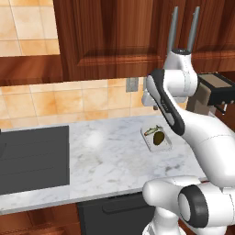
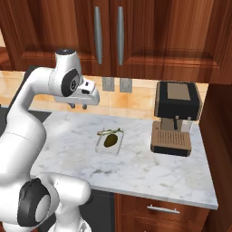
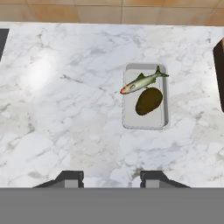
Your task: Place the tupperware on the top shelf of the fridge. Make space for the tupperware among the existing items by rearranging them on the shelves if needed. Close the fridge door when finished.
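Observation:
The tupperware, a shallow white tray with a dark olive lump and a small green fish in it, lies on the marble counter. My gripper hangs well above the counter, on the near side and to the left of the tray. In the hand view its two fingertips stand apart with nothing between them, and the tray lies ahead and slightly right of them. The fridge, its top shelf and the existing items are out of view.
A dark coffee machine stands on the counter right of the tray. A black cooktop lies at the counter's left end. Wooden wall cabinets with bar handles hang above, and wall sockets sit on the tiled backsplash.

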Available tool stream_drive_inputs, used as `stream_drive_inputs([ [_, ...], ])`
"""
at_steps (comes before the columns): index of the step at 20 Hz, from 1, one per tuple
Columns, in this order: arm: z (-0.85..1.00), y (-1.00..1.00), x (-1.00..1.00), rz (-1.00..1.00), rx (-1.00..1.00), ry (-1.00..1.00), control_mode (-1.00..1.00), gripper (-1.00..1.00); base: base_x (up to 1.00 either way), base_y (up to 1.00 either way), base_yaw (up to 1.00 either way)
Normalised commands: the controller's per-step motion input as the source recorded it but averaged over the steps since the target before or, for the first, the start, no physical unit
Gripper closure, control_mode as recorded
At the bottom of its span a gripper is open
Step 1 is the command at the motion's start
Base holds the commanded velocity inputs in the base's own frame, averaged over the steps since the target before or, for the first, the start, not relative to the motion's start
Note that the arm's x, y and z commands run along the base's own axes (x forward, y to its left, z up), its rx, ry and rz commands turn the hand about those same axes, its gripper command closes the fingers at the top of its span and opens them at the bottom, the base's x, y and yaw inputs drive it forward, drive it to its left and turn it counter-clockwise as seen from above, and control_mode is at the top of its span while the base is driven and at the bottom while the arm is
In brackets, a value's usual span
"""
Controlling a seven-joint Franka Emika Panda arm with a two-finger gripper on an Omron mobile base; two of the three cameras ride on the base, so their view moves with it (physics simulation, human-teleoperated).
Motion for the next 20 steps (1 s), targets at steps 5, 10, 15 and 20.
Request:
stream_drive_inputs([
  [5, -0.28, -0.25, 0.00, 0.01, 0.01, 0.00, -1.00, -1.00, 0.00, 0.00, 0.00],
  [10, -0.53, -0.21, 0.02, 0.00, 0.00, 0.03, -1.00, -1.00, 0.00, 0.00, 0.00],
  [15, -0.51, -0.17, 0.18, 0.00, 0.00, 0.07, -1.00, -1.00, 0.00, 0.00, 0.00],
  [20, -0.49, -0.42, 0.06, 0.00, 0.00, 0.01, -1.00, -1.00, 0.00, 0.00, 0.00],
])
